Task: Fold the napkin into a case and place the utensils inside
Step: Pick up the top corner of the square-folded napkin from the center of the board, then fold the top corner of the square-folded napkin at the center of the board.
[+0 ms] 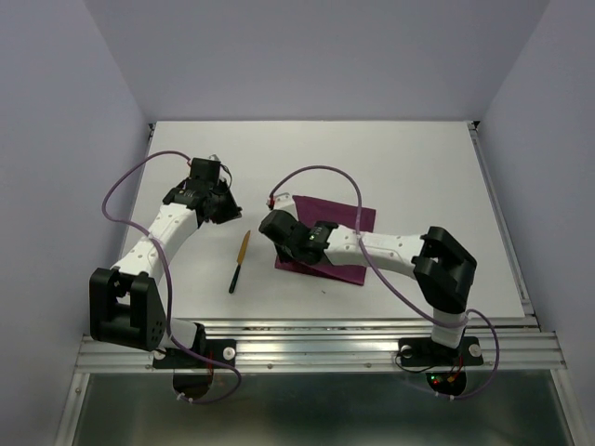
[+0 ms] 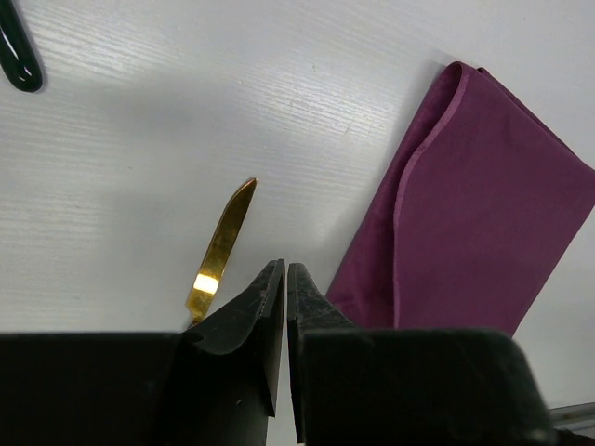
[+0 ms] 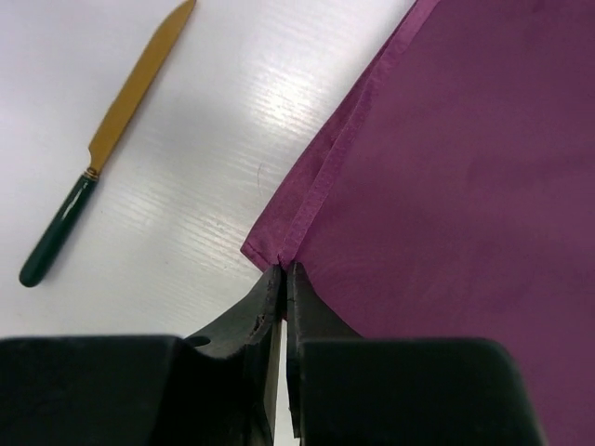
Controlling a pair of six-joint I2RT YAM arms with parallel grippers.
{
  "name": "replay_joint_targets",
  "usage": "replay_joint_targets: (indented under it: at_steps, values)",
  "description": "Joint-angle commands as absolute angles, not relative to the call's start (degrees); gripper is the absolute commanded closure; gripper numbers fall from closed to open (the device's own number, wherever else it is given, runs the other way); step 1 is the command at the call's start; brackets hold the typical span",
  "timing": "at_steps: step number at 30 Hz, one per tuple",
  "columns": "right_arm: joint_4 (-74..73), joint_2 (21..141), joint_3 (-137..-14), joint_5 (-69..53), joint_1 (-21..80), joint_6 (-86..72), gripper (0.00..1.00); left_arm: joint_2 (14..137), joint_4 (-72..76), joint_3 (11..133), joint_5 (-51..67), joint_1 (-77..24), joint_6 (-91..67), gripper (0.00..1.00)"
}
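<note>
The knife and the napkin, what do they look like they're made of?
Knife: the blade looks like polished gold-toned metal, since it throws a bright glare. The handle is dark and glossy, perhaps plastic or resin. Napkin: thin woven cloth, mostly matte, folding softly with what looks like a hemmed edge.

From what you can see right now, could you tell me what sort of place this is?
Probably a robotics lab test cell: a white table boxed in by plain pale walls, an aluminium rail carrying the arm bases, with a folded napkin and a knife laid out.
</note>
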State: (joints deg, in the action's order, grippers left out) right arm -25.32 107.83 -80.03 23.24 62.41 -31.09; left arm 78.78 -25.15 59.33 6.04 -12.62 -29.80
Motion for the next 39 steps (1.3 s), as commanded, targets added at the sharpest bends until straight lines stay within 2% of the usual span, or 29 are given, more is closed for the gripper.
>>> replay_joint_targets:
  at_steps: [1,18,39]
  values:
    - [-24.96,103.98,-79.02,28.64,63.11,-31.47,0.92,77.52,-24.34,60.03,6.77,-12.39,-28.39,0.82]
    - [-21.36,98.09,-70.05,26.81,47.03,-33.49,0.94,78.14,-24.26,60.03,7.38,-12.39,-27.77,0.82]
    - [-19.6,102.92,-68.64,28.39,35.24,-31.46,0.93,78.84,-24.61,60.29,8.61,-12.39,-26.37,0.82]
